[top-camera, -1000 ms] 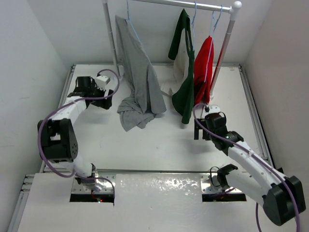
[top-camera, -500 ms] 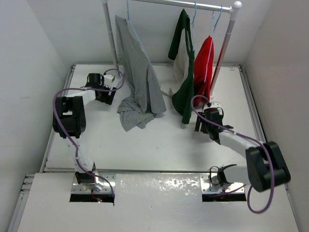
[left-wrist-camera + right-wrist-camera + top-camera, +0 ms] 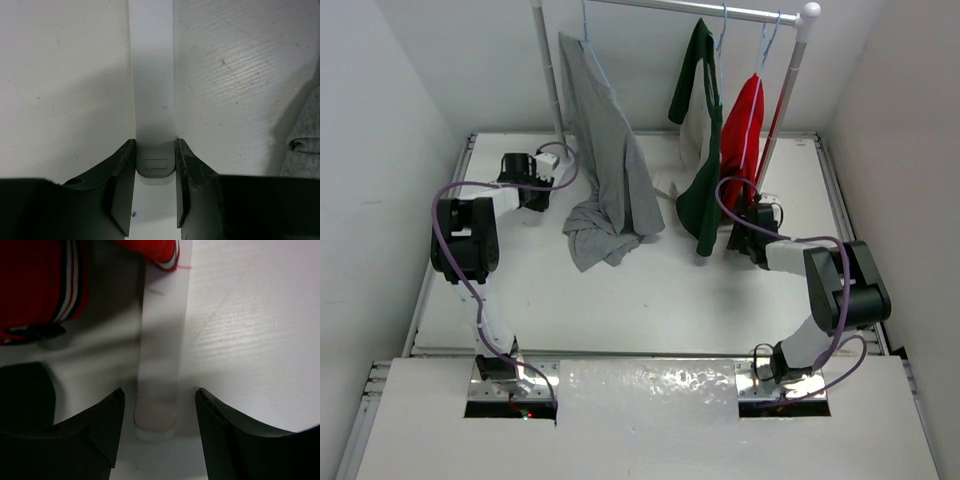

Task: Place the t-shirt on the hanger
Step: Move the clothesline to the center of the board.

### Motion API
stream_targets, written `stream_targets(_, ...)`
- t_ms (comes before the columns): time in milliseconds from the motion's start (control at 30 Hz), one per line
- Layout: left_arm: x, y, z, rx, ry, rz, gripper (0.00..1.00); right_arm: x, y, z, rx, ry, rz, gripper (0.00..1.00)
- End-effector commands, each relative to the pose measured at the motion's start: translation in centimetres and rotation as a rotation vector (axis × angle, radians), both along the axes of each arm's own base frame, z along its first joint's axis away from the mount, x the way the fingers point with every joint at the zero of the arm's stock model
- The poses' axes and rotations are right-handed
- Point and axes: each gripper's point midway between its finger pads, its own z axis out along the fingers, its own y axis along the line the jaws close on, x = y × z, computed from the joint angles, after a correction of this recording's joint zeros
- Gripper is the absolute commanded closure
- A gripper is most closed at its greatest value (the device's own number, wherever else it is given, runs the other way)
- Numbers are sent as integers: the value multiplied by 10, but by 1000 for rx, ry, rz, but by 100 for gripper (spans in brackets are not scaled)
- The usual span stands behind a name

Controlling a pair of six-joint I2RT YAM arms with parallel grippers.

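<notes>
The dark green t-shirt [image 3: 700, 120] with its white panel hangs lopsided from a pale-blue hanger [image 3: 723, 22] hooked on the rack's rail. My left gripper [image 3: 555, 165] is low at the foot of the rack's left post [image 3: 152, 75]. In the left wrist view its jaws [image 3: 155, 145] press both sides of the post's grey foot cap [image 3: 156, 164]. My right gripper [image 3: 752, 215] sits at the base of the right post [image 3: 162, 340]. Its jaws [image 3: 159, 395] stand open around that post, with a gap on each side.
A grey garment [image 3: 605, 170] hangs at the left of the rail and pools on the table; its edge [image 3: 305, 145] shows beside the left gripper. A red garment [image 3: 745, 125] hangs right of the t-shirt, its hem [image 3: 40, 280] just above the right gripper. White walls enclose the table.
The left gripper slid right to the left post and its jaws closed in on it. The right arm folded back and carried its gripper up to the right post, jaws narrowing.
</notes>
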Motion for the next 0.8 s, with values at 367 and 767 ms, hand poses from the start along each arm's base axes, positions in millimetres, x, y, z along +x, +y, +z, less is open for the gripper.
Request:
stream_targets(367, -57, -2, -15, 12, 51, -36, 100, -47, 12, -39, 130, 112, -31, 100)
stream_targets(767, -115, -8, -15, 4, 105, -74, 98, -79, 11, -6, 113, 75, 57, 89)
